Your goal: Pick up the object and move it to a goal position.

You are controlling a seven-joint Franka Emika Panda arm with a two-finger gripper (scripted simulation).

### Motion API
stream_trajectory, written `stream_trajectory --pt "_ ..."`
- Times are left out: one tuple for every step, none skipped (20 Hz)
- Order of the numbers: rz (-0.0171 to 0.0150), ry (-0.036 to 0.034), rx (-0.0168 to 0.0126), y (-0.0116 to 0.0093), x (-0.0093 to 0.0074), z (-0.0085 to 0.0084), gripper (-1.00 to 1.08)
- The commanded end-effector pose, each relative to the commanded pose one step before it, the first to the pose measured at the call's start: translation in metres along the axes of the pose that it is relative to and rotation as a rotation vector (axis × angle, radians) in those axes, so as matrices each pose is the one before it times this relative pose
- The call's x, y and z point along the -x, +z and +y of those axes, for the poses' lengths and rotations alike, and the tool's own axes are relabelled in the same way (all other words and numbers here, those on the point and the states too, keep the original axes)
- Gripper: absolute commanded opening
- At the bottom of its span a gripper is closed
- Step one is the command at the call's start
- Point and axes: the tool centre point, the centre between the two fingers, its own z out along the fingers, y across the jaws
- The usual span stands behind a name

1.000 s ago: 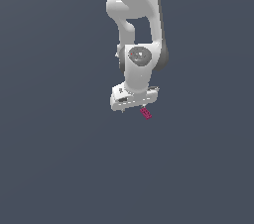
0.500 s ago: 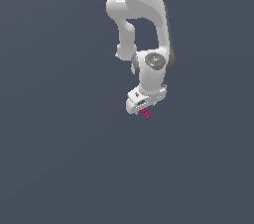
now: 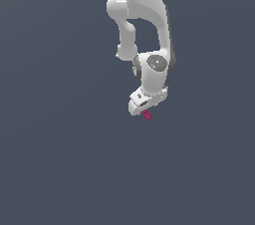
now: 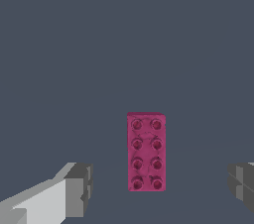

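plain dark grey surface (image 3: 60, 159) carries the pink brick (image 4: 146, 151), between the spread fingers of the claw (image 4: 159, 188), long axis running twelve to six.

The background (image 3: 55, 159) was one flat, even slate-grey field filling both views, with no seam or edge showing between floor and wall. No furniture or windows could be seen. The light was soft and uniform, without distinct shadows on the grey.
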Motion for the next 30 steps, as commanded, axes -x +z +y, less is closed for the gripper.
stream_trajectory --pt "-0.00070 -0.00063 -0.00038 0.00741 0.00056 -0.00027 1.00" --pt "0.00024 -0.00095 -0.00003 0.00421 0.00006 -0.00039 1.00" --pt "0.00017 -0.00067 -0.00003 0.00487 0.00014 -0.00023 1.00" --pt "0.00018 -0.00067 -0.00003 0.00547 0.00016 -0.00021 1.00" --pt "0.00018 -0.00067 -0.00003 0.00537 0.00012 -0.00020 1.00" --pt "0.00019 -0.00066 -0.00002 0.00465 0.00003 -0.00020 1.00" --pt "0.00015 -0.00047 0.00000 0.00396 -0.00003 -0.00010 1.00" --pt "0.00000 0.00000 0.00000 0.00334 -0.00003 0.00015 1.00" --pt "0.00017 -0.00046 0.00003 0.00257 -0.00019 -0.00010 1.00" --pt "0.00000 0.00000 0.00000 0.00202 -0.00014 0.00013 1.00" --pt "0.00000 0.00000 0.00000 0.00140 -0.00015 0.00010 1.00" --pt "0.00000 0.00000 0.00000 0.00082 -0.00011 0.00007 1.00" --pt "0.00000 0.00000 0.00000 0.00027 -0.00004 0.00002 1.00" --pt "0.00000 0.00000 0.00000 0.00000 0.00000 0.00000 -1.00" --pt "0.00000 0.00000 0.00000 0.00000 0.00000 0.00000 -1.00" --pt "0.00000 0.00000 0.00000 0.00000 0.00000 0.00000 -1.00" --pt "0.00000 0.00000 0.00000 0.00000 0.00000 0.00000 -1.00" --pt "0.00000 0.00000 0.00000 0.00000 0.00000 0.00000 -1.00" --pt "0.00000 0.00000 0.00000 0.00000 0.00000 0.00000 -1.00" --pt "0.00000 0.00000 0.00000 0.00000 0.00000 0.00000 -1.00" --pt "0.00000 0.00000 0.00000 0.00000 0.00000 0.00000 -1.00" --pt "0.00000 0.00000 0.00000 0.00000 0.00000 0.00000 -1.00" --pt "0.00000 0.00000 0.00000 0.00000 0.00000 0.00000 -1.00" --pt "0.00000 0.00000 0.00000 -0.00018 -0.00001 0.00001 -1.00" --pt "0.00074 -0.00060 0.00020 -0.00030 -0.00015 0.00001 -1.00" --pt "0.00169 -0.00119 0.00015 -0.00051 -0.00033 0.00037 -1.00" --pt "0.00282 -0.00198 0.00022 -0.00086 -0.00054 0.00062 -1.00" --pt "0.00383 -0.00268 0.00030 -0.00114 -0.00074 0.00090 -1.00" --pt "0.00492 -0.00345 0.00038 -0.00147 -0.00095 0.00114 -1.00" --pt "0.00595 -0.00417 0.00046 -0.00177 -0.00115 0.00139 -1.00"
